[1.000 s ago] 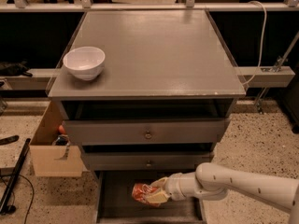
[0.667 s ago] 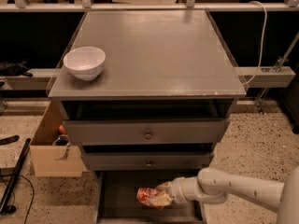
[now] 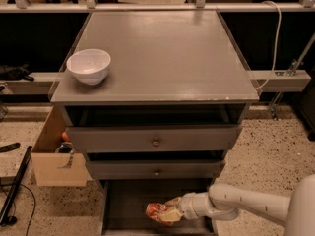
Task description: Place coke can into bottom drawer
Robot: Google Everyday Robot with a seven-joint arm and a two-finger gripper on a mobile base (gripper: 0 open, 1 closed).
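Coke can (image 3: 156, 211) is in the gripper (image 3: 167, 213), low inside the open bottom drawer (image 3: 127, 204), about midway across & toward the drawer's front. We see the jaws closed on the can's right end, so it's clamped. The can lies roughly on its side, a bit tilted, red-orange w/ pale marks & a crumpled skin. We can't tell if it touches the dark drawer floor or hangs just above it.

The arm (image 3: 241, 203) comes in from the lower right, white & jointed, w/ the wrist pointing left into the drawer. Its big pale body fills the bottom-right corner.

The bottom drawer is pulled out under the cabinet. Above it we see the middle drawer (image 3: 197, 169) & the top drawer (image 3: 197, 138), both grey, each w/ a small round knob at centre, and each stands out a bit from the frame.

On the grey cabinet top (image 3: 162, 53) a white bowl (image 3: 89, 66) stands upright near the front-left corner, well apart from the can.

Left of the cabinet, touching its side, is an open cardboard box (image 3: 53, 170) w/ sth orange inside; we can't make out what. A black pole (image 3: 15, 191) leans on the speckled floor (image 3: 278, 146) further left. A white cable (image 3: 276, 38) loops down at the right, beside the cabinet.
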